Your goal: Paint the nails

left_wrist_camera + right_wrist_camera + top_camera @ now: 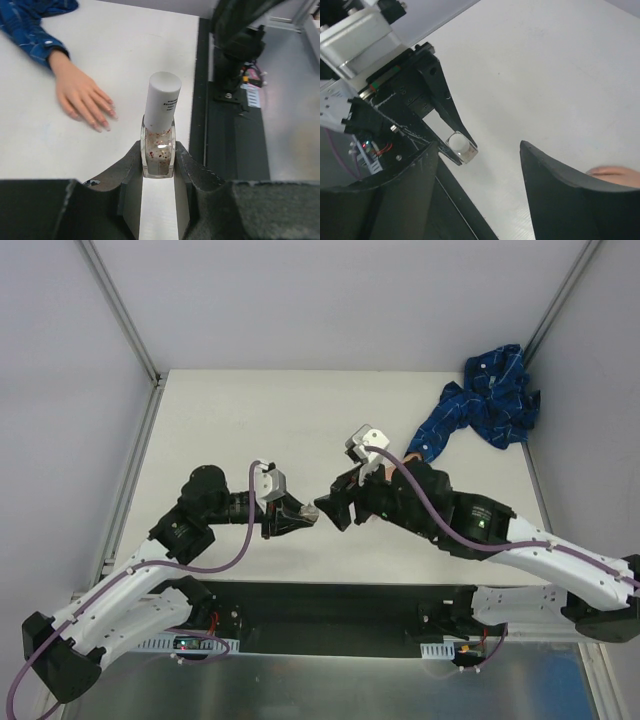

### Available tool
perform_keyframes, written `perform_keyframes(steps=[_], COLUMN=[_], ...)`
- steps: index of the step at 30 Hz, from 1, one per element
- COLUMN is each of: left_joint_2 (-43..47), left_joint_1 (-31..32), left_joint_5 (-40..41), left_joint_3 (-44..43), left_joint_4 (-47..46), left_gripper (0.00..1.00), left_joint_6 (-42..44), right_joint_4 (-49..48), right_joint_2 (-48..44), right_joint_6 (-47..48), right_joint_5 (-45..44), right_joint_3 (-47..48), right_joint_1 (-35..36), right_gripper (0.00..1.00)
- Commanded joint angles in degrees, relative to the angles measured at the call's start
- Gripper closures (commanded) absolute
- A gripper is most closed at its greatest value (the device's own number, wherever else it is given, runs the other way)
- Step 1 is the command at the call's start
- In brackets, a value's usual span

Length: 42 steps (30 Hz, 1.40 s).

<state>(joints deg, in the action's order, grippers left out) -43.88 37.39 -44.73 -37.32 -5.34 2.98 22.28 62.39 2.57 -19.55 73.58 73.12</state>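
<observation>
A flesh-coloured mannequin hand (pixel 80 95) lies flat on the table, its glossy pinkish nails (pixel 103 121) pointing toward my left gripper. In the top view my right arm covers most of it; only the wrist (pixel 411 455) shows. My left gripper (pixel 159 152) (pixel 298 513) is shut on a small clear polish bottle (pixel 159 150) with a white cap (pixel 162 97) on it. My right gripper (pixel 479 150) (pixel 337 503) faces the bottle's cap (pixel 458 141) end-on, jaws wide open and empty, a little way off the cap.
The hand's blue patterned sleeve (pixel 487 400) lies bunched at the table's back right. A black strip (pixel 202 100) borders the table's near edge beside the arm bases. The right arm's dark links (pixel 450 515) hang over the table's middle right.
</observation>
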Motion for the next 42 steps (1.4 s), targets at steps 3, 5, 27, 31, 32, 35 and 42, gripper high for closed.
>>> perform_keyframes(steps=[3,5,27,31,32,35,42], left_joint_2=[-3.2,-3.8,0.4,3.4,4.0,5.5,5.5], left_joint_1=[-0.4,-0.4,-0.4,-0.5,-0.5,-0.6,-0.6], left_joint_5=[-19.4,-20.7,-10.1,2.2,4.9,13.7,15.4], left_joint_3=[-3.0,-3.3,-1.4,0.0,0.3,0.7,0.6], left_joint_4=[-6.3,-7.2,-8.8,-8.2,-8.0,-6.6,-5.6], left_gripper=[1.0,1.0,1.0,1.0,1.0,1.0,1.0], left_joint_6=[-2.8,-5.7,-5.3,-3.8,-3.6,-2.2,-0.9], right_joint_4=[-4.4,-5.1,-9.5,-16.6,-16.7,-7.6,-4.2], right_joint_2=[-0.9,-0.3,2.5,1.9,2.4,6.2,16.3], right_joint_6=[10.1,11.2,6.7,-1.6,-4.5,-25.9,-31.6], right_joint_5=[36.0,40.9,42.2,28.0,19.8,-24.5,-34.0], right_joint_3=[-1.9,-1.6,-6.2,-11.6,-12.4,-10.5,-0.2], right_joint_1=[-7.4,-8.3,-9.8,-8.2,-6.4,5.4,11.3], right_gripper=[0.38,0.41,1.0,0.99,1.0,1.0,1.0])
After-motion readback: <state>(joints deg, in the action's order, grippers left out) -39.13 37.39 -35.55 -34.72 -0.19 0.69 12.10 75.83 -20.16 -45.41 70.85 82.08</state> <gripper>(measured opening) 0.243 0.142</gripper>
